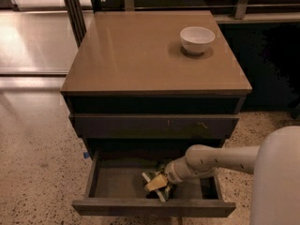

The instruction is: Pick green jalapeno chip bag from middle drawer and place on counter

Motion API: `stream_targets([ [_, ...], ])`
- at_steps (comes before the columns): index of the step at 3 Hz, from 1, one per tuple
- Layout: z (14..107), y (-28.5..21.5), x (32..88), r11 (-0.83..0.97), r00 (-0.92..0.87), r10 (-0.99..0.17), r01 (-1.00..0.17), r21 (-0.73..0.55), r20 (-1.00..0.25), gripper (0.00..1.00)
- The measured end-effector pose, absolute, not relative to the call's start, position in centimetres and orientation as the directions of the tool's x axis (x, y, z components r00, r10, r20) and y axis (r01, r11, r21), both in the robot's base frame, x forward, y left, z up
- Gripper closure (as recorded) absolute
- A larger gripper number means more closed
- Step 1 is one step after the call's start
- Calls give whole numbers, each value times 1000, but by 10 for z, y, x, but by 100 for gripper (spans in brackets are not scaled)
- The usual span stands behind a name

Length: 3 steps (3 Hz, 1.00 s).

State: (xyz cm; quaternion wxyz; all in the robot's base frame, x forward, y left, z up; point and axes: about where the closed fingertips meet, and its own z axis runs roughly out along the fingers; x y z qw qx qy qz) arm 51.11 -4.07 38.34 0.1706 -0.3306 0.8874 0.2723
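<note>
The middle drawer is pulled open at the bottom of the dark cabinet. The green jalapeno chip bag lies crumpled on the drawer's grey floor, right of centre, showing dark foil and white print. My gripper reaches in from the right on a pale arm. It sits right on top of the bag and hides much of it. The tan-brown counter is the cabinet's top slab above.
A white bowl stands on the counter's back right. A shut drawer front with pale scratch marks overhangs the open drawer. The robot's pale body fills the lower right. Speckled floor lies to the left.
</note>
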Motion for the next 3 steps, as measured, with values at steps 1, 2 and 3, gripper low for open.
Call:
stream_targets([
  [1, 383, -41, 511, 633, -723, -494, -680, 370, -483, 41],
  [2, 383, -41, 511, 633, -723, -494, -680, 371, -483, 64],
  [3, 383, -41, 511, 633, -723, -494, -680, 371, -483, 87],
])
